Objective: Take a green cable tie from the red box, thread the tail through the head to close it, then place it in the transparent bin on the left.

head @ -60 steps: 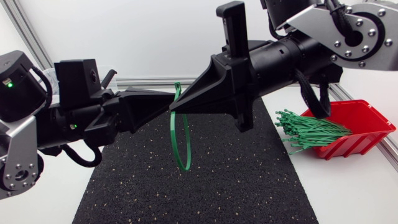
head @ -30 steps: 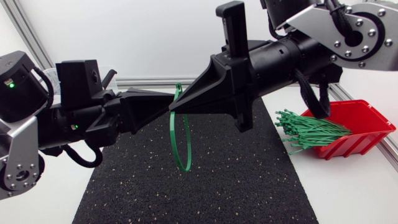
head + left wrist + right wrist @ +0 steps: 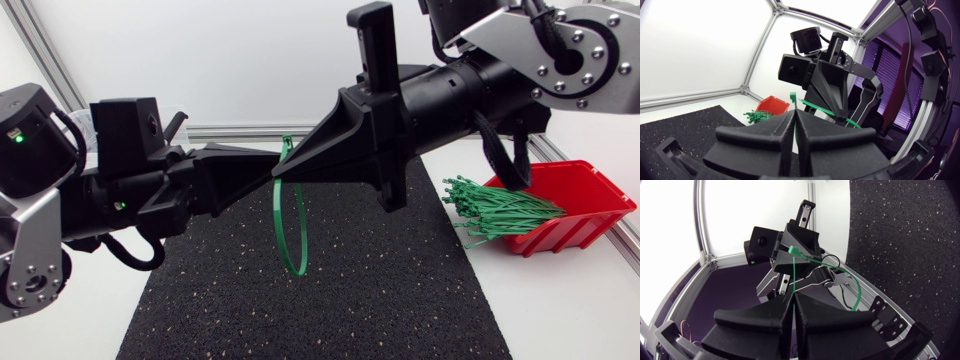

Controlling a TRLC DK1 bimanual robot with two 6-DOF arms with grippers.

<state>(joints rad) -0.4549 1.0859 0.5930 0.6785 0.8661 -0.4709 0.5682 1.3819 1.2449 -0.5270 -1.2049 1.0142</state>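
Pinching the green cable tie point(image 3: 291, 270) aloft over the mat point(image 3: 380, 300) with left jaws and right jaws, both pressed onto its strap. Needed a slow, straight pull, lest the tail slip out.

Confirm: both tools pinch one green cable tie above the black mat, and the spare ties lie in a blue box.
The box is red, not blue; the head view shows it. The left tool and right tool do pinch one green cable tie above the black mat.
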